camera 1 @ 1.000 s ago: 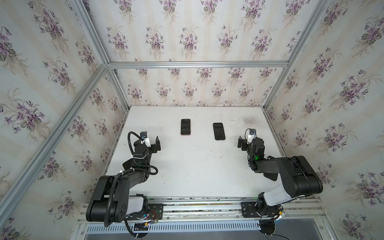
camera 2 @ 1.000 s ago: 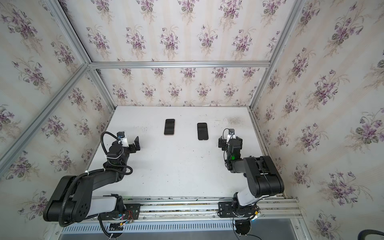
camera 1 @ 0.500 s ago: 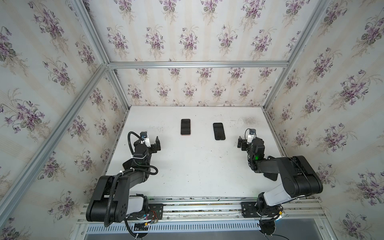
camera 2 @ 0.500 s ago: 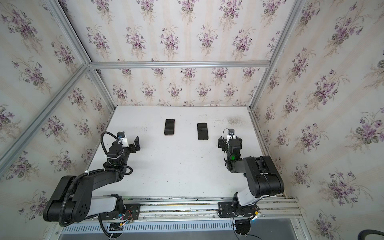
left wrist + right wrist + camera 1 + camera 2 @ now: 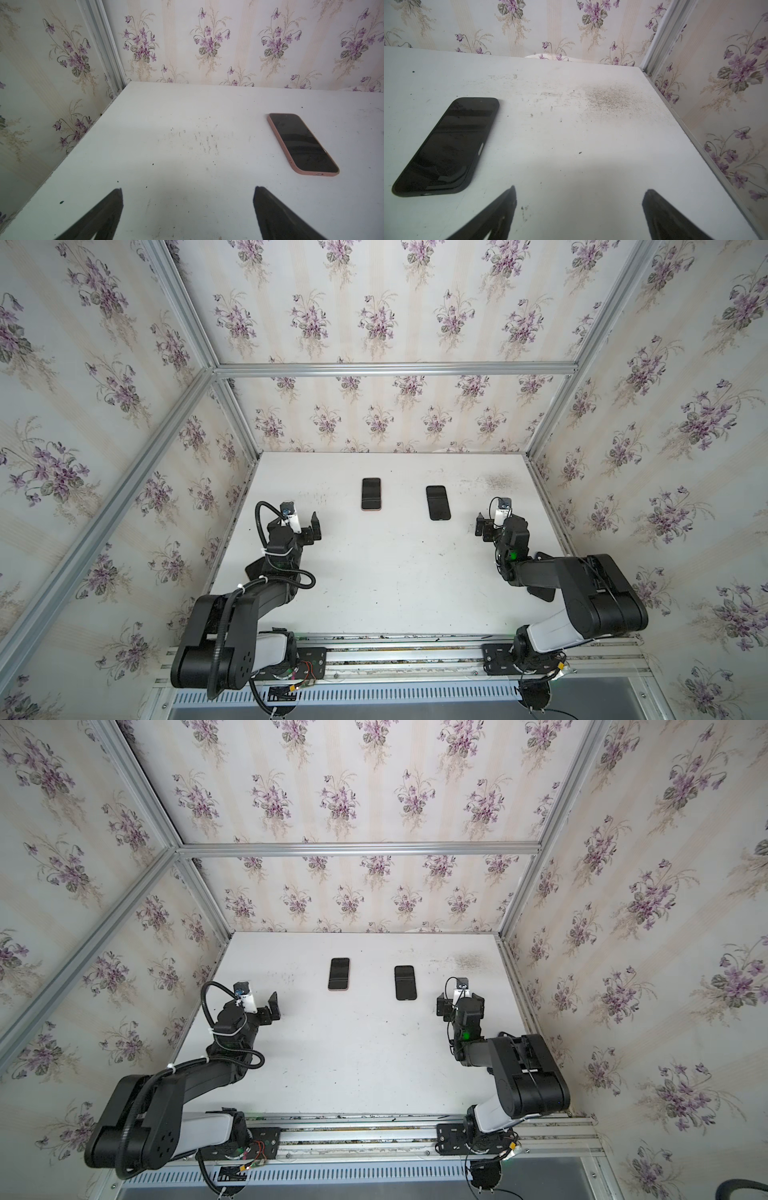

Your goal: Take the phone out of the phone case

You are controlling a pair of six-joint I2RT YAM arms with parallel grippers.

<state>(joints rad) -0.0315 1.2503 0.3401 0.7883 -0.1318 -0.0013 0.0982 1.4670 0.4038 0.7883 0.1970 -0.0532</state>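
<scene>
Two phones lie screen-up on the white table (image 5: 395,572) in both top views. The left phone (image 5: 371,494) (image 5: 338,974) sits in a pink case (image 5: 278,141). The right phone (image 5: 438,502) (image 5: 405,982) sits in a black case (image 5: 477,158). My left gripper (image 5: 302,524) (image 5: 262,1006) (image 5: 188,189) is open and empty, low over the table, nearer and to the left of the pink-cased phone. My right gripper (image 5: 492,524) (image 5: 451,1004) (image 5: 581,188) is open and empty, nearer and to the right of the black-cased phone.
Flowered walls with aluminium frame posts (image 5: 232,406) close the table on the left, back and right. A scuffed, dirty patch (image 5: 608,97) marks the table towards the back right corner. A metal rail (image 5: 395,655) runs along the front edge.
</scene>
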